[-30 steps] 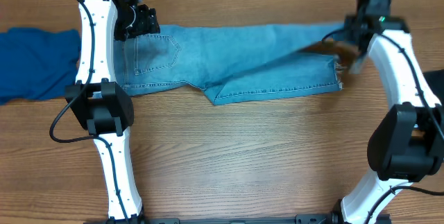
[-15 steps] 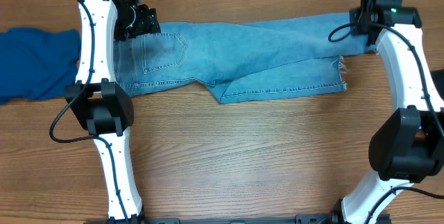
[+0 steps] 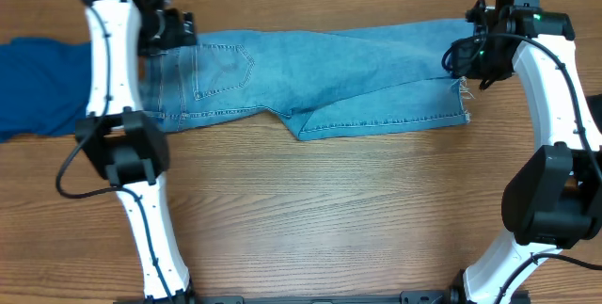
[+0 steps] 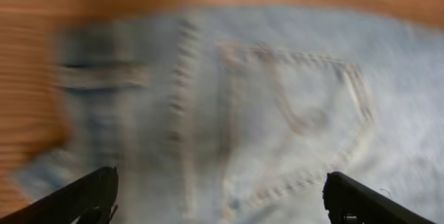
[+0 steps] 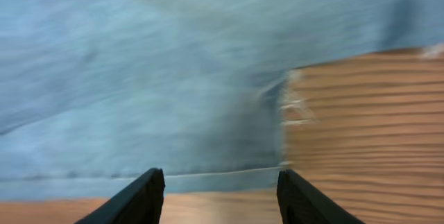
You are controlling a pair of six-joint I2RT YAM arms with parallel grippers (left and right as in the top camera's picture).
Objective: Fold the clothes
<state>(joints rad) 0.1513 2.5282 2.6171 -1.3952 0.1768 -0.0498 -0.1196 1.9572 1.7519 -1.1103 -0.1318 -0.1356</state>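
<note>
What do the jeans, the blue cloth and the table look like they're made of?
Jeans: faded light-blue denim, matte; stitched pocket, frayed hem. Blue cloth: soft matte fabric, rumpled; kind unclear. Table: wood or wood-look laminate, smooth, grain lines showing.

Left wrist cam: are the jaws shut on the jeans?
No: the left gripper has its jaws wide apart at the bottom corners, with the jeans lying flat beyond them, ungripped.

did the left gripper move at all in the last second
Yes. In the overhead view the left gripper has slid sideways toward the royal-blue cloth, away from the back pocket of the jeans.
</note>
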